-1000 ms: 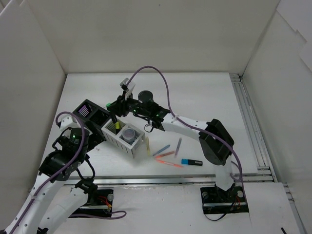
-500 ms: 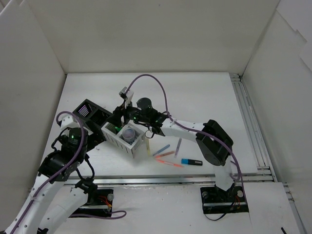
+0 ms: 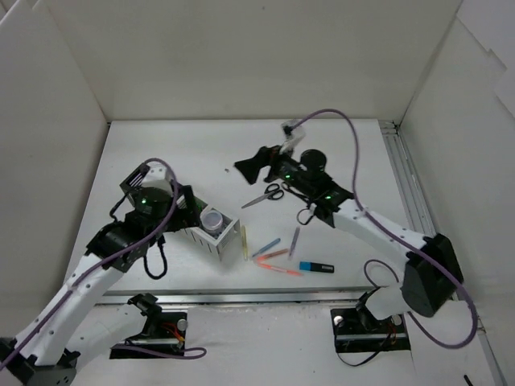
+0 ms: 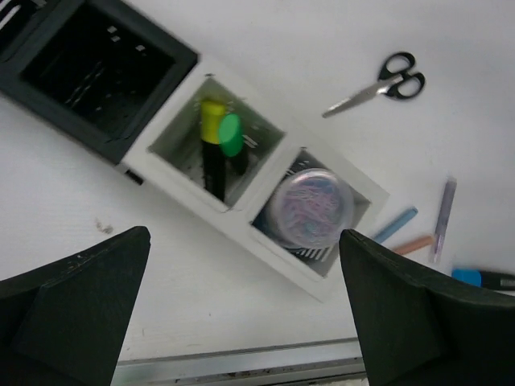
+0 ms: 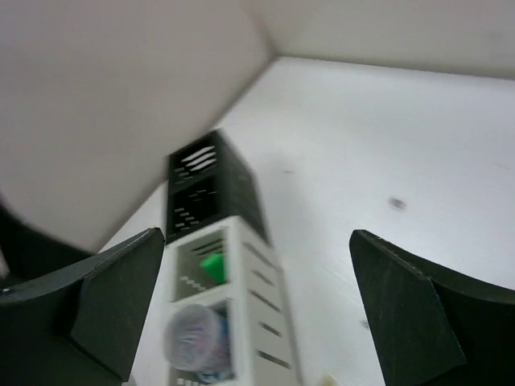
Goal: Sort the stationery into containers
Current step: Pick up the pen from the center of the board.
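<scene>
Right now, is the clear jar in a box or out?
In: the clear jar sits inside the end white box, walls on every side.

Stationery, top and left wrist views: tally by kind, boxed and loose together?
Black-handled scissors: 1
Thin coloured pens (yellow, blue, two orange, purple): 5
Chunky highlighters (yellow, green, blue): 3
Clear round jar: 1
Total: 10

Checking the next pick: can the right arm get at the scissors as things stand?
Probably yes. The scissors lie flat on bare table, clear of the pens and the boxes; the right arm's fingers stand open, hovering close by, nothing between them.
</scene>
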`<state>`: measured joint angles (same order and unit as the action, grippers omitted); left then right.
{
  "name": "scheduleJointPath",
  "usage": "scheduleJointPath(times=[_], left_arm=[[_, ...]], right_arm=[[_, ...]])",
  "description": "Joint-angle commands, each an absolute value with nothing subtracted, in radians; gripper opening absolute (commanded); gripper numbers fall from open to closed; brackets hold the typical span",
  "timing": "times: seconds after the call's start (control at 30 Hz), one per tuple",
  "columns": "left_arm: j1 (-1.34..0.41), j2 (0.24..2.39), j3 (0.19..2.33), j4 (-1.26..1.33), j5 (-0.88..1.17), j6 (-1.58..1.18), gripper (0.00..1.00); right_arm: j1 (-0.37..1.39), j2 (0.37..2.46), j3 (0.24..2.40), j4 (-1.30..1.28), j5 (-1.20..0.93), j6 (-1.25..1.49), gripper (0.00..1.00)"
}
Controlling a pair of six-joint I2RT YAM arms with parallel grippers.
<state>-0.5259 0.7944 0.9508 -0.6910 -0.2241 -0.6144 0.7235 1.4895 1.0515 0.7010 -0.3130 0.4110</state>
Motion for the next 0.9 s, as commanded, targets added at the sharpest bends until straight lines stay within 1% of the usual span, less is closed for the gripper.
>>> scheduleJointPath(times=[0.0, 0.03, 0.07, 0.1, 0.13, 0.17, 0.2, 0.3, 0.37, 0.4, 0.53, 0.6, 0.7, 0.83, 0.87], left_arm=[[-0.627, 0.909, 1.077, -0.561, -0.181, -0.462, 1.00], [-0.658, 0.966, 1.092, -0.551, -0.172, -0.410, 1.00], [-0.684, 0.994, 1.120, -0.526, -0.167, -0.390, 0.99], [-0.725, 1.032, 1.127, -0.511, -0.157, -0.374, 1.00], [-0.736, 1.048, 1.131, -0.494, -0.140, -0.359, 1.00], [-0.736, 1.058, 1.131, -0.459, -0.121, -0.336, 1.00], [-0.745, 1.069, 1.124, -0.440, -0.071, -0.324, 0.99], [-0.746, 1.057, 1.086, -0.364, -0.012, -0.290, 1.00], [-0.746, 1.045, 1.069, -0.347, -0.012, -0.287, 1.00], [-0.746, 1.032, 1.065, -0.348, -0.014, -0.287, 1.00], [-0.746, 1.006, 1.054, -0.376, -0.054, -0.299, 1.00], [-0.746, 0.987, 1.029, -0.373, -0.063, -0.301, 1.00], [-0.746, 0.973, 1.014, -0.382, -0.089, -0.302, 0.99], [-0.746, 0.960, 0.997, -0.391, -0.109, -0.304, 1.00], [-0.746, 0.957, 0.991, -0.391, -0.112, -0.304, 0.99]], right_arm=[[0.592, 1.321, 0.985, 0.449, -0.155, 0.523, 0.98], [0.578, 1.248, 0.968, 0.351, -0.118, 0.499, 0.98], [0.571, 1.215, 0.963, 0.265, -0.036, 0.470, 0.98], [0.552, 1.153, 0.962, 0.088, -0.005, 0.374, 0.98], [0.548, 1.125, 0.960, 0.007, 0.026, 0.312, 0.98], [0.552, 1.103, 0.959, -0.080, 0.020, 0.252, 0.98], [0.557, 1.073, 0.960, -0.241, 0.008, 0.150, 0.98], [0.609, 1.094, 0.959, -0.472, 0.024, 0.097, 0.98], [0.649, 1.140, 0.965, -0.517, 0.035, 0.142, 0.98], [0.669, 1.194, 0.974, -0.549, 0.023, 0.156, 0.98], [0.693, 1.322, 1.032, -0.646, 0.063, 0.213, 0.98], [0.703, 1.385, 1.051, -0.705, 0.149, 0.251, 0.98], [0.736, 1.451, 1.087, -0.735, 0.172, 0.221, 0.98], [0.794, 1.519, 1.126, -0.810, 0.311, 0.077, 0.98], [0.799, 1.525, 1.124, -0.805, 0.314, 0.052, 0.98]])
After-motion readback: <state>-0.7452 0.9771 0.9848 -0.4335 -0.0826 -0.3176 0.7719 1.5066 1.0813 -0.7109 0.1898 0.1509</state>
